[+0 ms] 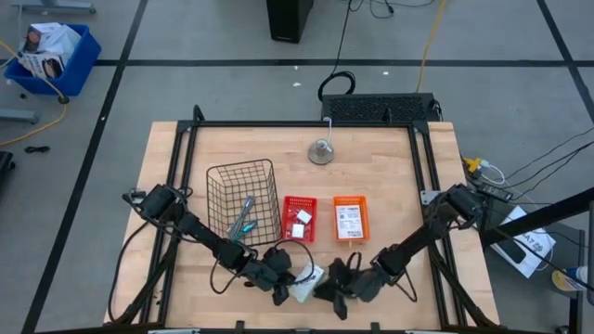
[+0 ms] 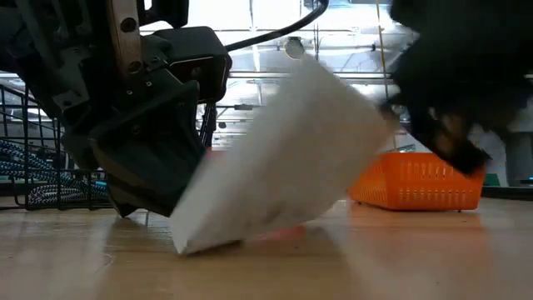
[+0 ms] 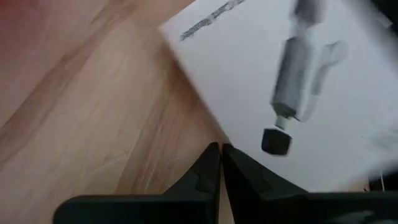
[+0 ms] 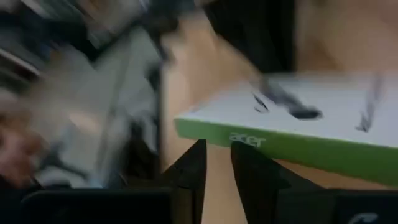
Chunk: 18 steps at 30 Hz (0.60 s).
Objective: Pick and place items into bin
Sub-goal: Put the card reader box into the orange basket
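Observation:
A flat white box [image 1: 306, 281] with a green side and black marks stands tilted near the table's near edge. In the low view one bottom corner [image 2: 179, 244] is on the wood and its other end is raised. My left gripper [image 1: 284, 295] is shut at its left. My right gripper [image 1: 332, 295] stands narrowly open at its right, with the green side [image 4: 280, 146] just ahead of its fingertips. Blue-and-grey bundled cables lie in the wire basket. Two tiny white blocks sit in a red tray, and a white packet [image 1: 349, 219] in an orange tray. My left gripper [image 3: 219, 152] has its shut fingertips against the edge [image 3: 217, 134] of the box's white printed face, coming at it from the table's left, low over the wood. The box is not between the fingers. My right gripper [image 4: 216, 152]: I cannot tell whether it touches the box.
The wire basket [image 1: 243, 199] stands at centre left. The red tray [image 1: 299, 219] and the orange tray [image 1: 351, 218] lie to its right, with a small metal bell [image 1: 321, 151] behind them. Bare wood [image 1: 408, 186] lies toward the right edge.

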Available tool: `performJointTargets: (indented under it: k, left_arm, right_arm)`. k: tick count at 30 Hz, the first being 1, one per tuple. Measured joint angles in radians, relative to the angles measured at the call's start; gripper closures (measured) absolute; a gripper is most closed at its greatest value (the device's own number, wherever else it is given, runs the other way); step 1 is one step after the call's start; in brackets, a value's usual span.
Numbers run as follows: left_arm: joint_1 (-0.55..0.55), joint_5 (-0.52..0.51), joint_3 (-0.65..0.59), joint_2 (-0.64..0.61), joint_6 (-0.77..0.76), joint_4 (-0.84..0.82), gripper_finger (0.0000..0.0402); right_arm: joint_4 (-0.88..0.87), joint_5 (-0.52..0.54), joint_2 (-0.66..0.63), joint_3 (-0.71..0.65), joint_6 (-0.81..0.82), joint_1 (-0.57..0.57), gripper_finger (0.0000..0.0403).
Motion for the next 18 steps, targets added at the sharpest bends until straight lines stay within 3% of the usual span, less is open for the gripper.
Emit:
performJointTargets:
  k: [5, 18]
  left_arm:
    - [0.004, -0.004, 0.004, 0.005, -0.009, 0.048, 0.0371]
    - [0.001, -0.003, 0.003, 0.005, 0.017, 0.078, 0.0371]
  right_arm:
    - [0.042, 0.062, 0.006, -0.004, -0.059, -0.027, 0.0321]
    - [-0.031, 0.003, 0.002, -0.023, 0.026, -0.015, 0.0321]
